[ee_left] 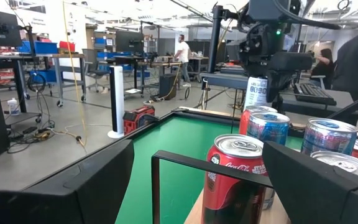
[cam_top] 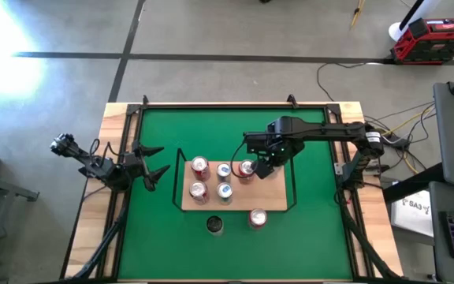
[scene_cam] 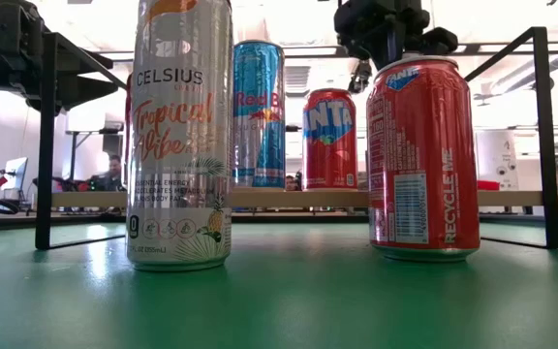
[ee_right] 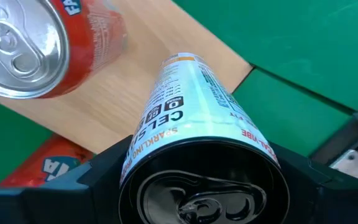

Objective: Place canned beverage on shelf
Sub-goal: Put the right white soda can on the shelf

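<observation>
- While most of the tabletop is covered by the green mat (cam_top: 314,158), only the middle of the overhead frame is taken up by the shelf (cam_top: 278,193), a wood board with a black wire frame.
- The left gripper (cam_top: 152,170) is parked at the left of that frame, just off the shelf's end. Its fingers are spread wide and nothing is held.
- The right gripper (cam_top: 263,167) is seen just right of centre, over the board's upper right part. It's clamped on a white Celsius can (ee_right: 191,106), which is kept upright over the wood near a corner. Whether the base is touching yet can't be told.
- Five shelved cans (cam_top: 198,190) are counted on the board's left half, so a good chunk looks done.
- Two are left on the mat below the shelf: a red can (cam_top: 257,218) and a dark-topped can (cam_top: 215,226). After a release, those would be next, probably.
</observation>
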